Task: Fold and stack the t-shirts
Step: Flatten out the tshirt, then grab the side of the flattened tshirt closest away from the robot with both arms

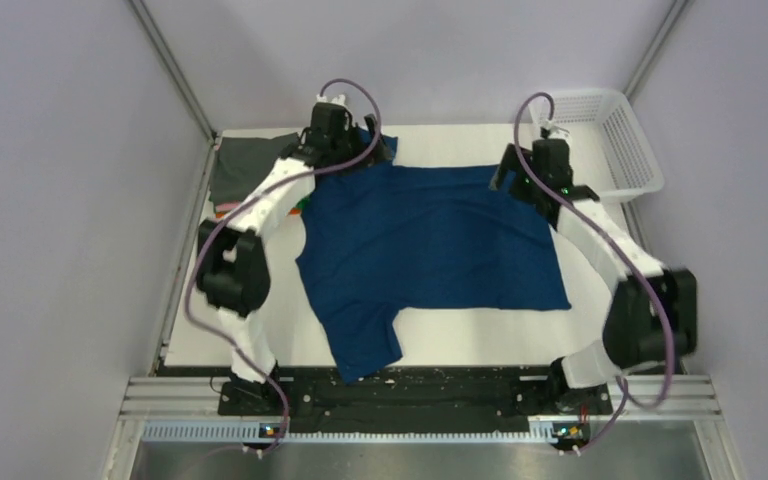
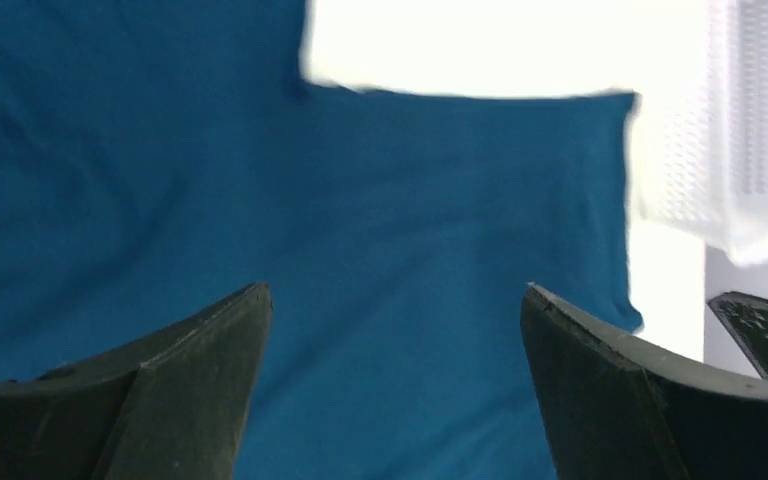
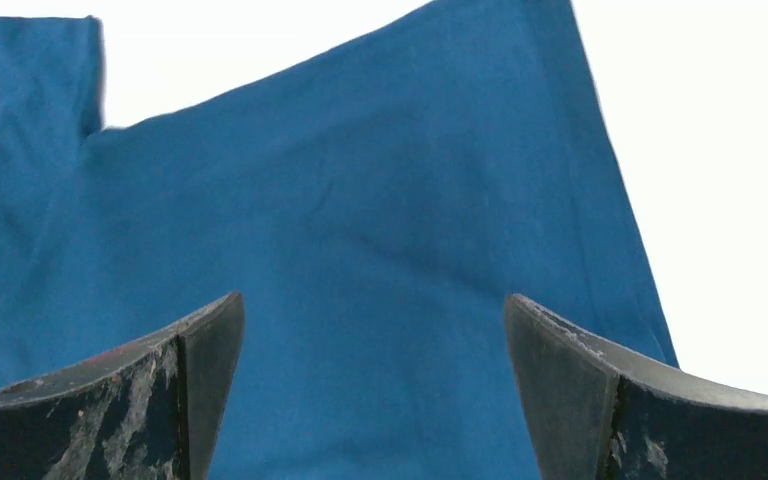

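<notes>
Navy t-shirt [image 1: 430, 240] spread flat on table [image 1: 480, 335], left fingers [image 2: 160, 400] wide apart, right fingers [image 3: 110, 400] too, both empty

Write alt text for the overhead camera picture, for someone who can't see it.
A navy blue t-shirt lies spread out on a white table, with two robot arms reaching over its far edge, the left gripper and right gripper both open. A stack of folded shirts sits far left; a white mesh basket far right.
</notes>
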### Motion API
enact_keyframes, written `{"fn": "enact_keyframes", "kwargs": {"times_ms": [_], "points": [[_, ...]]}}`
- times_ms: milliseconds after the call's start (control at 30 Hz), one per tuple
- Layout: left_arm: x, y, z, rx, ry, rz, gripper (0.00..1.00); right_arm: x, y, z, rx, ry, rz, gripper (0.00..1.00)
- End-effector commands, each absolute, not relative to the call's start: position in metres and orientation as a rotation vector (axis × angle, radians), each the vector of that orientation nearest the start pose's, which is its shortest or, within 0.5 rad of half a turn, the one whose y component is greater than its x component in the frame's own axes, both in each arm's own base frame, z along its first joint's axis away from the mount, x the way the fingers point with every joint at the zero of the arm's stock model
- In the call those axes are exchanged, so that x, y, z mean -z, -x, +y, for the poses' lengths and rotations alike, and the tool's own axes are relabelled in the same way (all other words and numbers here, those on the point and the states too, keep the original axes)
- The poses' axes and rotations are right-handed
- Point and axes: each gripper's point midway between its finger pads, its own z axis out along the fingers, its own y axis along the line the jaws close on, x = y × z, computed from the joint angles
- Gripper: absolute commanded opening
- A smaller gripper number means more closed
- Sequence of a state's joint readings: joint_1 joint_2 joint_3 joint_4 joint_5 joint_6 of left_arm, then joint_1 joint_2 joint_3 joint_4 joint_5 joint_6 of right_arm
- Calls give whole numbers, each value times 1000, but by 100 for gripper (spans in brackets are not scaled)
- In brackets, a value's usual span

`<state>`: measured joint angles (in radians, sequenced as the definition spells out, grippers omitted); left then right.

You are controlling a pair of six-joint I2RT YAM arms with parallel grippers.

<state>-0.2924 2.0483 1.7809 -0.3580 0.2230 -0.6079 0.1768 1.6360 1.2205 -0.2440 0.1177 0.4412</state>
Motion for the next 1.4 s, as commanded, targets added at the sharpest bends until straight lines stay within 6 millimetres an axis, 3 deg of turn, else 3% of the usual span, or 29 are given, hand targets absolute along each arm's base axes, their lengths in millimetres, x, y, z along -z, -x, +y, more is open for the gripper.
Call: {"fn": "enact_keyframes", "kwargs": {"times_ms": [0,33,100,233,367,533,633,833,933,1167,1267,1300,1333,1367], "points": [[-241,-416,-224,521,143,2151,99,-160,-362,66,-197,-402,2187,99],[-231,-390,-223,507,160,2183,99,-144,-339,62,-197,-418,2219,99],[-206,-343,-222,512,181,2239,99,-134,-310,59,-218,-441,2219,99],[-133,-251,-203,392,205,2443,97,-127,-276,51,-211,-444,2208,99],[-82,-160,-199,335,157,2709,92,-122,-264,43,-180,-464,2207,99],[-58,-90,-194,299,132,2866,90,-118,-264,45,-183,-458,2232,99],[-53,-72,-179,204,157,2915,89,-115,-265,46,-182,-456,2247,99],[-35,-55,-185,247,111,2992,73,-112,-263,42,-152,-470,2247,99],[-28,-47,-187,237,90,3042,70,-113,-263,37,-129,-482,2235,99],[-14,-48,-194,224,46,3053,60,-106,-260,34,-109,-503,2244,99],[-10,-50,-191,165,49,3053,40,-107,-259,32,-106,-526,2232,99],[-10,-50,-189,149,51,3054,30,-107,-258,29,-93,-555,2223,99],[-10,-50,-187,142,61,3053,11,-106,-255,26,-79,-588,2220,99],[-12,-51,-184,129,70,3049,0,-105,-251,24,-75,-619,2215,99]]}}
